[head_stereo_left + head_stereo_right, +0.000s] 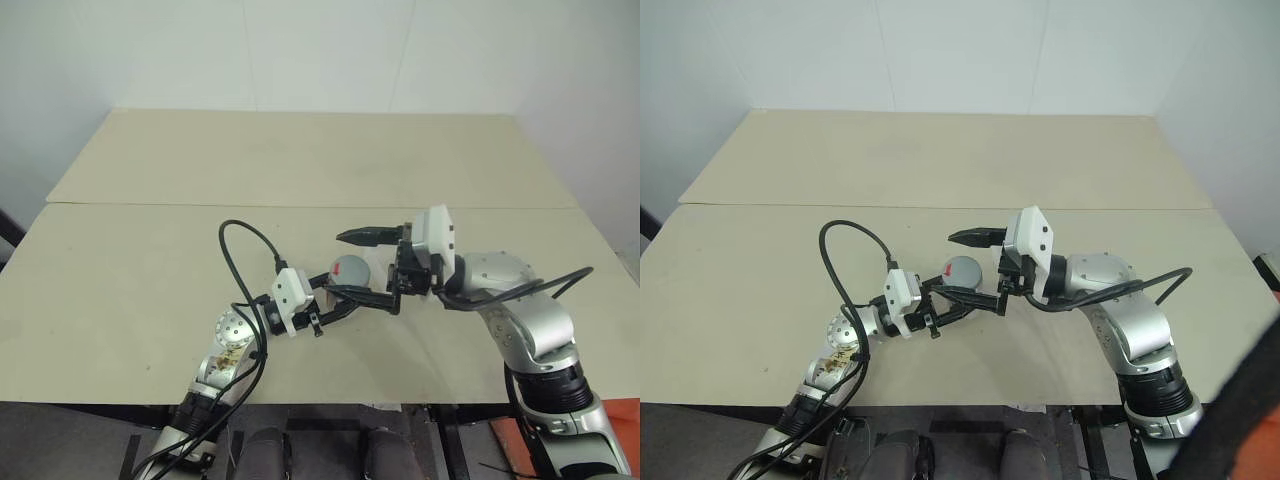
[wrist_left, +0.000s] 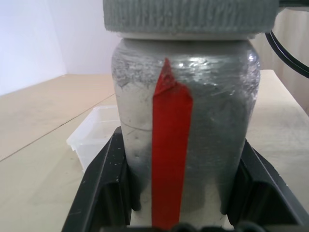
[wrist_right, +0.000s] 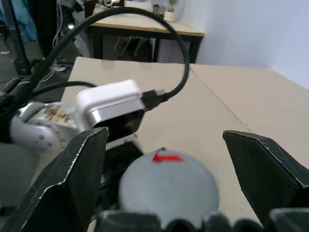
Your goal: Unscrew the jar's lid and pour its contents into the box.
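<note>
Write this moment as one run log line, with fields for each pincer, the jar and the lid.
left pincer: shut on silvery cylindrical jar | right pincer: open, straddling lid | grey round lid: still on jar | clear plastic box: on table

1. Even, bright indoor light falls from above on the pale table and the white wall behind it; there are no dark corners.
2. Shadows are soft and faint, lying close under the arms.
3. In the left wrist view, the jar shows a small patch of glare on its silvery shoulder beside the red mark.
4. The box behind the jar is slightly out of focus.
5. In the right wrist view, the near black fingers look soft-edged, and the lid is mildly blurred.
</note>
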{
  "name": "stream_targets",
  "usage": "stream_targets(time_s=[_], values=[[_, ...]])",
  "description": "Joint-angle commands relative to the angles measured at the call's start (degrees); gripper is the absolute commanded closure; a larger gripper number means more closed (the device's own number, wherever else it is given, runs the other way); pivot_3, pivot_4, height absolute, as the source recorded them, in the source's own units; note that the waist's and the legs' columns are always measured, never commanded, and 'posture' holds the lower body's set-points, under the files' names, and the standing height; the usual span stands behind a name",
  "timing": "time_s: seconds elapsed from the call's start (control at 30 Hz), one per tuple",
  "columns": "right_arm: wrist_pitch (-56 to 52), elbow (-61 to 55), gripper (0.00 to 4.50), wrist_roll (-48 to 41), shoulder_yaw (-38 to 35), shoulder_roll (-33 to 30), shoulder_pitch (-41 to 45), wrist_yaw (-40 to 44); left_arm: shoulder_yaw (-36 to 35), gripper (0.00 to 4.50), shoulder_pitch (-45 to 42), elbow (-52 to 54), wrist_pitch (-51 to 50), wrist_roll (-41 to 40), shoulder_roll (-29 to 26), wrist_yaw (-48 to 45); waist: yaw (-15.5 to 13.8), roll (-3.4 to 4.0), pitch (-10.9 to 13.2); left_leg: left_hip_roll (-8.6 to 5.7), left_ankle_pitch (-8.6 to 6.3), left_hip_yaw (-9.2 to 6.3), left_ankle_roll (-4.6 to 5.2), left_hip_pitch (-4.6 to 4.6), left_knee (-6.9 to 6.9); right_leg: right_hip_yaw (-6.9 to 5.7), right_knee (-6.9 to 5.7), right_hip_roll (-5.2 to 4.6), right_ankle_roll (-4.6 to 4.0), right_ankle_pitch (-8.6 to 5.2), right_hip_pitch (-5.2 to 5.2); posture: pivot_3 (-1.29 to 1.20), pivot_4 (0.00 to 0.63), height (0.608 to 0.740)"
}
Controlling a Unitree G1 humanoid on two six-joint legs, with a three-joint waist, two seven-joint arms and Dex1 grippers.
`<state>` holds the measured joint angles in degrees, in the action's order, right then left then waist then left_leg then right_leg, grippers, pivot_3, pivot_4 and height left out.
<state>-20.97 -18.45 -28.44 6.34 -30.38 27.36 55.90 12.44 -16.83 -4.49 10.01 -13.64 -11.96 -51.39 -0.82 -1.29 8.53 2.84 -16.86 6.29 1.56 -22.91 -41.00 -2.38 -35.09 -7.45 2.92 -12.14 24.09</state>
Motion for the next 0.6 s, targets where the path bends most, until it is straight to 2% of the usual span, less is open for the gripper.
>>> stream_targets(time_s=[0.03, 0.6], values=[[0.2, 0.0, 0.06, 0.6, -0.4, 0.3, 0.8, -1.1, -0.1, 2.5, -0.8, 1.0, 1.2, -0.4, 0.2, 0.0, 0.1, 0.0, 0.0, 0.0, 0.0, 0.0, 0.0, 0.0, 0.01, 0.0, 0.0, 0.0, 0.0, 0.0, 0.01, 0.0, 0.15, 0.74], [1.7, 1.8, 0.06, 0.4, -4.0, -3.4, -1.7, 0.9, -0.2, 2.5, -1.0, 0.1, 1.5, -0.6, -0.1, -0.7, 0.1, 0.0, 0.0, 0.0, -0.01, 0.01, 0.01, 0.01, 0.01, 0.01, -0.01, 0.0, 0.0, 0.0, 0.01, 0.0, 0.15, 0.74]])
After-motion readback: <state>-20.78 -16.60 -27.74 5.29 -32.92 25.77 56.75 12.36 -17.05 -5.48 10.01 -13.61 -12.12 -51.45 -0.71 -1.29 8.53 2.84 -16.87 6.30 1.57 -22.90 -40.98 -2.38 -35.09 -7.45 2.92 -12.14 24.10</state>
